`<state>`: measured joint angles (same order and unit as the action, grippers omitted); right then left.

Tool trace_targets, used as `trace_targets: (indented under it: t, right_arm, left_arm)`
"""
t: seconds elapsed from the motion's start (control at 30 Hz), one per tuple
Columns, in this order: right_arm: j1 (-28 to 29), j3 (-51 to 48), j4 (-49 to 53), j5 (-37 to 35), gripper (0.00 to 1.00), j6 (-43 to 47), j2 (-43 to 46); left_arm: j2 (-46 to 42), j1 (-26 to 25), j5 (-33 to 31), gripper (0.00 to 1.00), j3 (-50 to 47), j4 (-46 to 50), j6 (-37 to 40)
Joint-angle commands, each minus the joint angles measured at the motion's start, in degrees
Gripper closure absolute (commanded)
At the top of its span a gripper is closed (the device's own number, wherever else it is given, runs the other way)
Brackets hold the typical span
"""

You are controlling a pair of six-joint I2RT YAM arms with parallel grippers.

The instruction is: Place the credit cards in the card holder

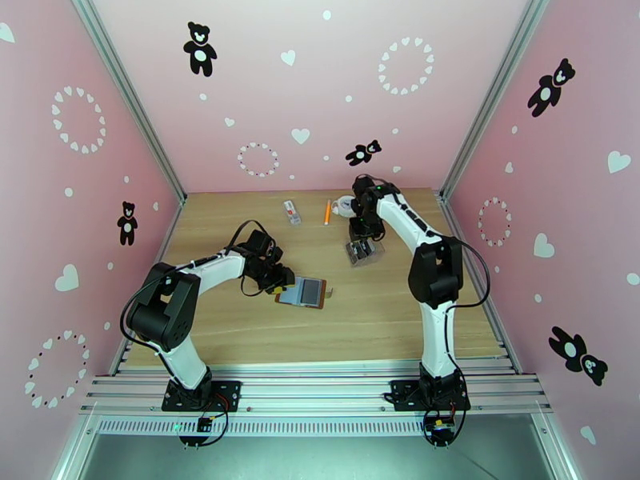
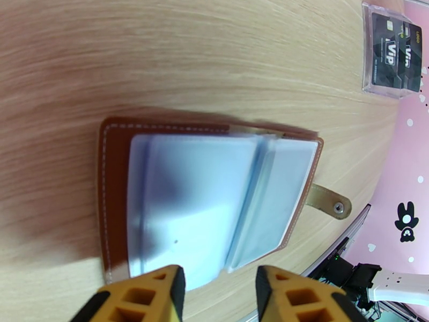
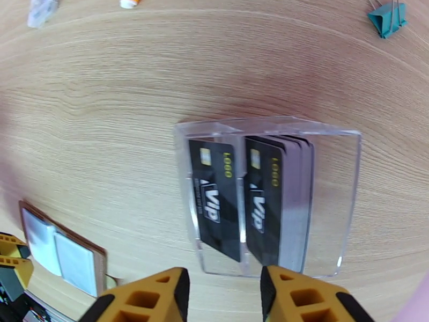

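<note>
The card holder (image 1: 304,292) lies open on the table, brown leather with grey-blue pockets (image 2: 214,199) and a snap tab (image 2: 330,201). My left gripper (image 2: 220,296) is open at its near edge, and the lower rim of a pocket sheet reaches between the yellow fingers (image 2: 155,296). The credit cards (image 3: 214,194), black with "VIP" lettering, stand in two stacks inside a clear plastic case (image 3: 332,199). Just short of that case my right gripper (image 3: 222,296) hovers open, holding nothing. From above, the right gripper (image 1: 362,234) is over the case (image 1: 362,251) and the left gripper (image 1: 282,283) is at the holder's left side.
At the back of the table lie a white-and-red packet (image 1: 292,211), an orange pen (image 1: 327,211) and a white round object (image 1: 346,205). A teal binder clip (image 3: 387,20) sits beyond the case. Pink walls enclose the table on three sides.
</note>
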<state>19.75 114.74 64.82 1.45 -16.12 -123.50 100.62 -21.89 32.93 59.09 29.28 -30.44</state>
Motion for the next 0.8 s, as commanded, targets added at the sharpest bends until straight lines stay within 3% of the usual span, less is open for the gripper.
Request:
trace_targets:
  t: [0.0, 0.77]
  right_arm:
    - [0.47, 1.71, 1.95, 0.46, 0.63, -1.09, -2.82]
    - [0.48, 3.36, 2.94, -3.78, 0.65, -2.16, -9.92]
  left_arm:
    - [-0.59, 0.40, 0.03, 0.59, -0.80, -0.76, -0.06]
    - [-0.59, 0.35, -0.23, 0.59, -0.11, 0.38, 0.29]
